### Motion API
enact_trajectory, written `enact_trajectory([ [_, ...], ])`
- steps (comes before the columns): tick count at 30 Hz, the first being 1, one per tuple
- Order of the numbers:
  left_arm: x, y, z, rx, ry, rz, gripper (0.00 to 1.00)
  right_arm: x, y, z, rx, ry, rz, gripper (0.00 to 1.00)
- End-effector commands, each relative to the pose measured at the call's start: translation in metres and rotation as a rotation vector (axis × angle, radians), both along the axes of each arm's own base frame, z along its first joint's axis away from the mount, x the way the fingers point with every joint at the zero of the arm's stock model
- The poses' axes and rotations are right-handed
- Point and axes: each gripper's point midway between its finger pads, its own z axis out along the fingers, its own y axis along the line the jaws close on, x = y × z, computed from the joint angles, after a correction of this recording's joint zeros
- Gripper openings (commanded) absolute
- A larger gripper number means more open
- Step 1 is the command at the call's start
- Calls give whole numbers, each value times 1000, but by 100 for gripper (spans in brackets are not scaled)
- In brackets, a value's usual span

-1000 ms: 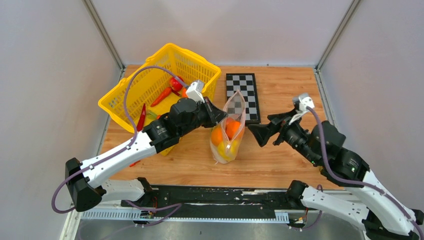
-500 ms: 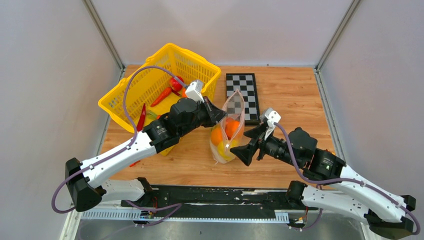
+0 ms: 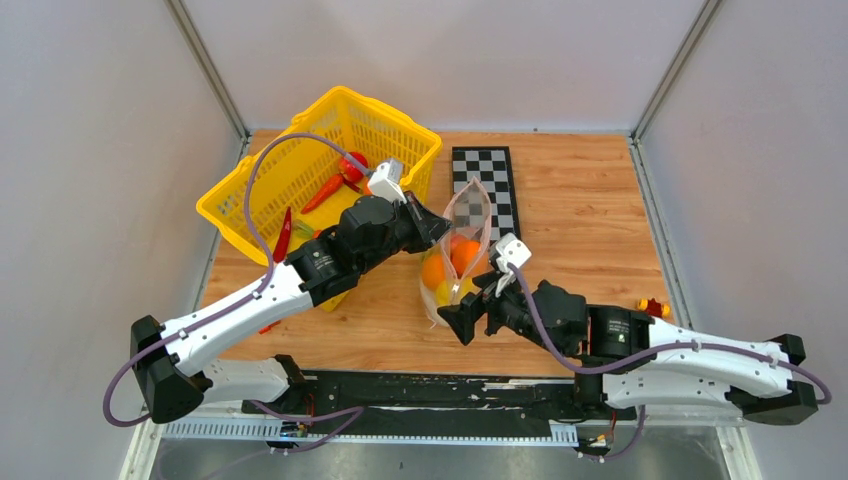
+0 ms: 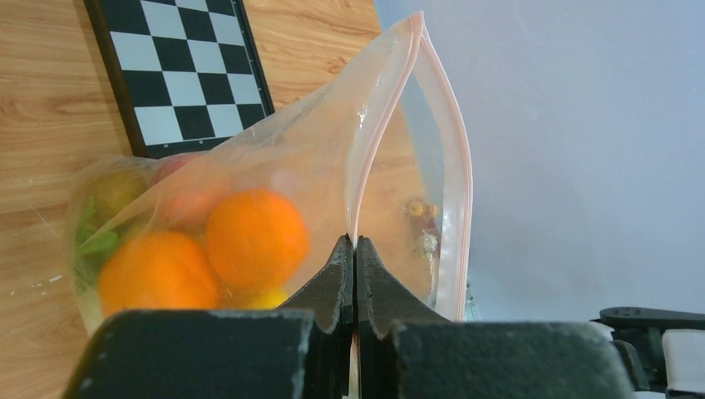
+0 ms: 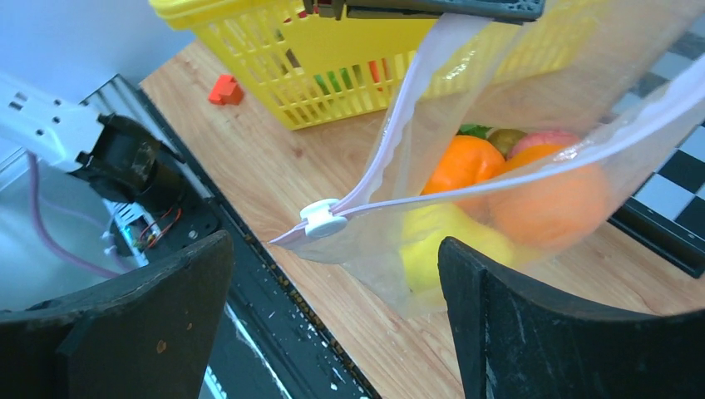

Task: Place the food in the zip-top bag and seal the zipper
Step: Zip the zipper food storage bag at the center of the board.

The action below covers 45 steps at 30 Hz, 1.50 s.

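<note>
The zip-top bag (image 3: 462, 240) stands on the table with its mouth open, holding the food: orange pieces (image 3: 452, 262) and a yellow one. My left gripper (image 3: 438, 226) is shut on the bag's left mouth edge; in the left wrist view it (image 4: 355, 243) pinches the pinkish zipper (image 4: 374, 141) beside two oranges (image 4: 256, 237). My right gripper (image 3: 462, 318) is open at the bag's near end. In the right wrist view it (image 5: 335, 246) sits just below the white slider (image 5: 322, 219) on the zipper (image 5: 399, 133), not touching it.
A yellow basket (image 3: 300, 165) with red and orange toy vegetables stands behind my left arm. A checkerboard (image 3: 484, 180) lies behind the bag. A small red and yellow piece (image 3: 650, 305) lies at the right. A red block (image 5: 224, 89) lies near the basket.
My right arm has swung left and toward the near edge, bringing its open gripper from the bag's right side to the bag's near end. The left gripper and bag have stayed put.
</note>
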Motion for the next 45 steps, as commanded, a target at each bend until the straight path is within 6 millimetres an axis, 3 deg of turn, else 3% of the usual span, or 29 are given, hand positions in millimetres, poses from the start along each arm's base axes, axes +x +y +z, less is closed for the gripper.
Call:
enact_trajectory([
  [1, 4, 2, 22, -77, -32, 35, 0, 17, -6, 14, 85, -47, -222, 93],
  [6, 5, 4, 20, -86, -16, 56, 0, 17, 1, -1, 62, -64, -372, 93],
  [9, 6, 6, 19, -93, -14, 68, 0, 25, -6, -15, 27, -54, -504, 93],
  [13, 4, 6, 20, -97, -17, 59, 0, 34, -17, -32, 21, -58, -625, 81],
  [17, 4, 3, 20, -99, -13, 50, 0, 35, -9, -36, 17, -91, -612, 76],
  [23, 3, 0, 19, -105, -7, 40, 0, 36, -12, -31, 52, -107, -597, 51],
  [27, 4, 1, 19, -107, -8, 44, 0, 33, -14, -32, 76, -102, -554, 29],
  [30, 4, 0, 19, -114, -8, 43, 0, 31, -15, -32, 86, -100, -516, 21],
  [33, 4, -1, 18, -119, -8, 39, 2, 30, -14, -29, 85, -114, -470, 4],
  [36, 3, -2, 18, -120, -10, 33, 3, 32, -17, -28, 81, -116, -447, 0],
  [42, 2, -3, 22, -116, -34, 17, 16, 33, -17, -19, 119, -121, -373, 0],
  [45, 1, 0, 27, -93, -83, -2, 40, 31, -18, -7, 122, -165, -304, 0],
])
